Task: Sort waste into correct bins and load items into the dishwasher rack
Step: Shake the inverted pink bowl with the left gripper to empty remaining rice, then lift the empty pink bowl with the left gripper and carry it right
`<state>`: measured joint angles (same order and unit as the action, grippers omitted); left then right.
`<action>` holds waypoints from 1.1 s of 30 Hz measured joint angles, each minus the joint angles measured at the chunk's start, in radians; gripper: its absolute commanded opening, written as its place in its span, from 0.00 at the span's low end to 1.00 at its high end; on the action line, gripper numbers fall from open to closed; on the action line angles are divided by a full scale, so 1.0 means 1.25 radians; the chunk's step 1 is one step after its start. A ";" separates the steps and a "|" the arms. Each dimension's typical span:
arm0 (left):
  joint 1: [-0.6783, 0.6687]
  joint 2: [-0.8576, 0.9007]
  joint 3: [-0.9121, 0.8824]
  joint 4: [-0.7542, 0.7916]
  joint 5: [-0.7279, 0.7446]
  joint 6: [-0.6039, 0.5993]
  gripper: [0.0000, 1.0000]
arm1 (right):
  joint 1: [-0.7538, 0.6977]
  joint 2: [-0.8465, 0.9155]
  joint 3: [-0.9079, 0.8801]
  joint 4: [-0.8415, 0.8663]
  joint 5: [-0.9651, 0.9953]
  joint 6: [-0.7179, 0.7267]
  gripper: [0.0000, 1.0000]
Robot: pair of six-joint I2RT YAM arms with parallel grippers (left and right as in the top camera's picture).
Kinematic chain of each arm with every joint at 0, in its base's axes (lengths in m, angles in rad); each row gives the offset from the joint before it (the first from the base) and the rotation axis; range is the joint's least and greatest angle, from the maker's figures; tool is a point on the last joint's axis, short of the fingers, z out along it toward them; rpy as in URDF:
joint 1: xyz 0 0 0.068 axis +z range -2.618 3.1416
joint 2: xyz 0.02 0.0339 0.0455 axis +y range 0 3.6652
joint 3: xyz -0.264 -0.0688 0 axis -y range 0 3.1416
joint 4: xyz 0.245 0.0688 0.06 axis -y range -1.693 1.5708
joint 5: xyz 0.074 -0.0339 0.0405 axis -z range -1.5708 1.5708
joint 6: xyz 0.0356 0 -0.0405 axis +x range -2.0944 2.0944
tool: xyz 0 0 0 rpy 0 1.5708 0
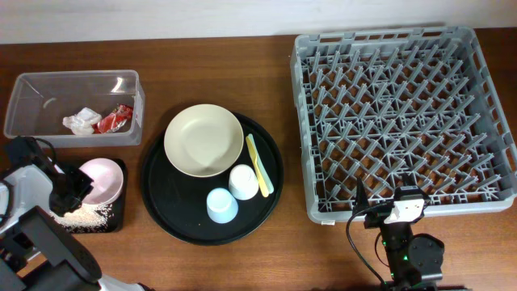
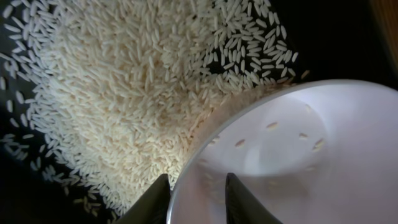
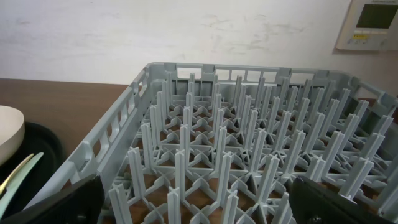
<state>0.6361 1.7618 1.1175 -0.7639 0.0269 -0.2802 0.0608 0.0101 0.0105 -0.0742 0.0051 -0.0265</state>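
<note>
Wooden tabletop under a pale wall, and the action sits at the left edge. The small pink bowl (image 1: pixel 102 179) lies over the shallow black tray (image 1: pixel 119 212), mouth facing up toward the overhead camera, a few stray grains stuck inside it. Being round, it has no long axis to call. The left gripper (image 2: pixel 196 180) is closing on its rim: jaws narrowed, one finger (image 2: pixel 157 200) outside the wall, the other inside, not yet pinching the edge. Right below and beside the bowl, the rice heap (image 1: pixel 81 215) spreads across the tray's floor.

Behind that tray stands the clear plastic box (image 1: pixel 32 89), with the white tissue (image 1: pixel 81 122) and red wrapper (image 1: pixel 115 120) side by side inside.

Over to the middle: the round black tray (image 1: pixel 174 210) carries the cream bowl (image 1: pixel 203 139), white cup (image 1: pixel 244 181) and light blue cup (image 1: pixel 221 205), both cups upside down. The yellow utensil (image 1: pixel 258 166) lies flat just right of them, its length running near to far, slightly slanted.

On the right, the grey dishwasher rack (image 1: pixel 380 34). The right gripper (image 3: pixel 196 205) hangs at its near edge, jaws spread wide, holding nothing.
</note>
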 measured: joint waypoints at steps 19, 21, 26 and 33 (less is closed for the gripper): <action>0.000 0.001 0.158 -0.149 0.021 0.017 0.00 | 0.000 0.000 0.000 0.000 0.000 0.001 0.98; 0.000 0.001 0.183 -0.174 0.017 0.034 0.01 | 0.000 0.000 0.000 0.000 0.000 0.000 0.98; 0.000 0.002 0.300 -0.324 -0.135 0.082 0.00 | 0.000 0.000 0.000 0.000 0.000 0.000 0.98; 0.000 0.002 0.356 -0.388 -0.421 0.086 0.00 | 0.000 0.000 0.000 0.000 0.000 0.000 0.98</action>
<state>0.6361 1.7638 1.5620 -1.2484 -0.4988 -0.1722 0.0608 0.0101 0.0105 -0.0742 0.0051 -0.0261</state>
